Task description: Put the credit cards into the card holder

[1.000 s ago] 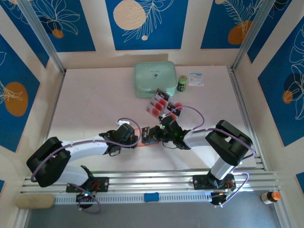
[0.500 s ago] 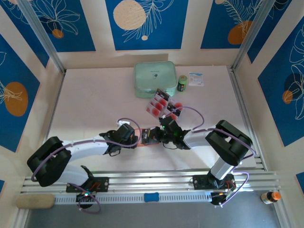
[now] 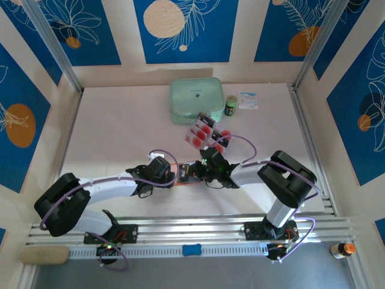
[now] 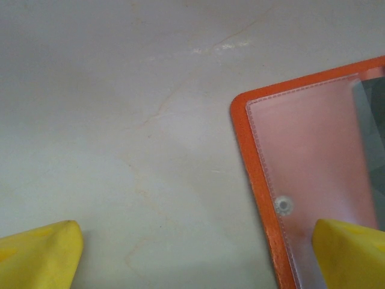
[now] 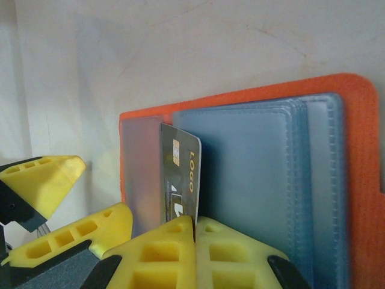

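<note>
My right fingers (image 5: 174, 247) pinch one dark rectangular credit card (image 5: 179, 174) inside the one orange-red fold-over card holder (image 5: 361, 150). My left fingers (image 4: 42, 253) gape over its corner.

In the top view, the card holder (image 3: 183, 183) lies partly hidden beneath the two wrists at centre frame, with a good part of it visible between the grippers. The print on the white packet (image 3: 248, 100) at upper right is too small to read.

In the left wrist view, the holder runs off the right and bottom edges. One yellow fingertip (image 4: 352, 256) of the left gripper (image 4: 195, 256) covers its lower part. A grey patch (image 4: 370, 138) at the right edge cannot be identified.

In the right wrist view, the lower end of the credit card (image 5: 179, 174) is hidden behind the closed fingers of the right gripper (image 5: 194, 226).
</note>
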Available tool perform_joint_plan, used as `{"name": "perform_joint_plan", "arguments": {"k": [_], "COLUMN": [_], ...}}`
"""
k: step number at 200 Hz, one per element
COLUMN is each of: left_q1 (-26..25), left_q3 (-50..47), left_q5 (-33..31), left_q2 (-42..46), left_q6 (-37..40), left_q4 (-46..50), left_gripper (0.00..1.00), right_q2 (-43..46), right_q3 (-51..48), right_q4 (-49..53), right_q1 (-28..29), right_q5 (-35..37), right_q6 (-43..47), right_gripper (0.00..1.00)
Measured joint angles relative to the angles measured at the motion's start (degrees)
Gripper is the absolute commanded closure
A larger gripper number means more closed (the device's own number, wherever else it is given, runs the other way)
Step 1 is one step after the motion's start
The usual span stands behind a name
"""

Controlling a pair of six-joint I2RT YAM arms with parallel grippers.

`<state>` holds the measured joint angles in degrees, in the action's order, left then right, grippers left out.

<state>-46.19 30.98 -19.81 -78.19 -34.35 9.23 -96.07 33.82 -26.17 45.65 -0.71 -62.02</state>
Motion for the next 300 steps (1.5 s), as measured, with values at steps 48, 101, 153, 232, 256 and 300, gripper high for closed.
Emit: {"name": "perform_joint_plan", "arguments": {"k": [48,101,153,232,256,300], "left_q1": [0.00,0.00,0.00,0.00,0.00,0.00], "left_q3": [-0.33,-0.37,-0.74,-1.11,-1.14,-1.33], "left_q5": [0.00,0.00,-0.70,-2.19,-2.34,-2.40], "left_q2": [-0.02,-0.37,-0.17,0.52,0.52,0.52], "left_q6": [-0.02,-0.07,-1.16,-2.69,-2.80,-2.82], "left_q4": [-0.26,-0.85,-1.49,-1.49,-1.51,-1.53], "left_gripper": [0.03,0.03,0.03,0.03,0.03,0.03], "right_q2": [-1.27,-2.67,2.86,-1.92,-4.92,-9.97], "right_q3": [1.01,6.16,9.31,19.82,21.18,25.70], "right_q4": [0.09,5.75,22.08,32.13,33.33,35.21], "right_q1": [0.00,-0.46,-3.13,-3.28,-2.40,-0.59], "right_q5": [-1.44,-4.94,-4.66,-4.98,-5.38,-5.60], "right_q6": [-0.42,2.19,10.23,19.10,19.85,20.09], "right_gripper": [1.00,0.58,0.70,0.94,0.97,1.00]}}
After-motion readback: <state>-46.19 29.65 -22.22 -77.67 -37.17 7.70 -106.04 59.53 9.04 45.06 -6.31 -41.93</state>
